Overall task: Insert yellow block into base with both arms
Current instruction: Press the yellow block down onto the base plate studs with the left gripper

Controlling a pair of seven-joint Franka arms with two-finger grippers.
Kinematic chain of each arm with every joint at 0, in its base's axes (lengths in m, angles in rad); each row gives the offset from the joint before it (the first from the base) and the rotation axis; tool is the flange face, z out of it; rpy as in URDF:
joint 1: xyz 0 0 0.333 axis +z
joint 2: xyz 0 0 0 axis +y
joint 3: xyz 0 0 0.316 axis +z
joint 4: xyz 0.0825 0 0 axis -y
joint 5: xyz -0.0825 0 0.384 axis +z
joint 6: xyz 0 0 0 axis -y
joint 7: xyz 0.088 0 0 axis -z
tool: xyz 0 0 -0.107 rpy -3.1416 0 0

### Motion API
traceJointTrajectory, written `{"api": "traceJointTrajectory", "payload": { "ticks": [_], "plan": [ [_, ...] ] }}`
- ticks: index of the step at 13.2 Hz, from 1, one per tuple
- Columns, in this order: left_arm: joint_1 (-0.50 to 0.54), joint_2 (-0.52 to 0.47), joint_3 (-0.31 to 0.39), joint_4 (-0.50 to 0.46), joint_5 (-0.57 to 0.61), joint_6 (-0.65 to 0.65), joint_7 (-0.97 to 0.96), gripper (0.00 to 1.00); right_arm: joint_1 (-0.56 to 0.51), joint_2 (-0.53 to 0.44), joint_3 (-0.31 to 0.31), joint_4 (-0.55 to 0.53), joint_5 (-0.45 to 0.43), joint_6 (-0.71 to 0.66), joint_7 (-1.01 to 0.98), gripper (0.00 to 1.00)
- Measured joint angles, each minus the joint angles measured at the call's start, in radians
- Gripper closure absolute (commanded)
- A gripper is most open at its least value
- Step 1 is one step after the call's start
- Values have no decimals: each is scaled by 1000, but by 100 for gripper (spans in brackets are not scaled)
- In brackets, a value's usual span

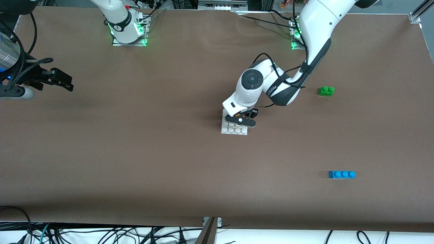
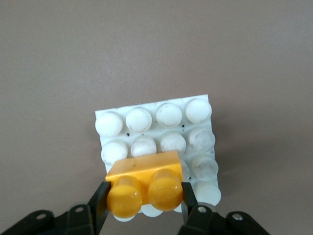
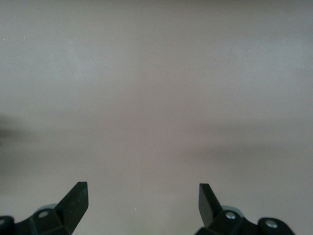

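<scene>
**Yellow block held over the base for insertion**

The fingers (image 2: 188, 198) of the left gripper (image 2: 144, 208) pinch the yellow block (image 2: 145, 185) by its short ends, leaving its underside free to meet the studs of the base (image 2: 161, 132) at the middle of the worktop (image 1: 135, 162). The right gripper (image 3: 142, 205) waits, fingers spread, over the worktop at the right arm's end. Green brick (image 1: 326, 90) and blue brick (image 1: 341, 174) lie well apart.

Both arms (image 1: 315, 30) were glossy white with black bands, black cables, black fingers (image 2: 100, 203) and green-lit bases (image 1: 129, 34).
</scene>
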Motion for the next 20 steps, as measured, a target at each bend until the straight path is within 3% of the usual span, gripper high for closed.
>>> {"api": "traceJointTrajectory", "payload": {
  "ticks": [16, 17, 18, 19, 20],
  "plan": [
    [-25, 21, 0, 3, 1, 7, 0, 81, -1, 1, -5, -2, 0, -2, 0, 0],
    [-25, 23, 0, 3, 1, 8, 0, 66, -1, 1, -5, -2, 0, -2, 0, 0],
    [-25, 24, 1, 3, 1, 10, 0, 16, -1, 1, -5, -2, 0, -2, 0, 0],
    [-25, 25, 1, 4, 1, 10, 0, 0, -1, 1, -5, -2, 0, -2, 0, 0],
    [-25, 26, 2, 4, 1, 10, 0, 0, -1, 1, -5, -2, 0, -2, 0, 0]
  ]
}}
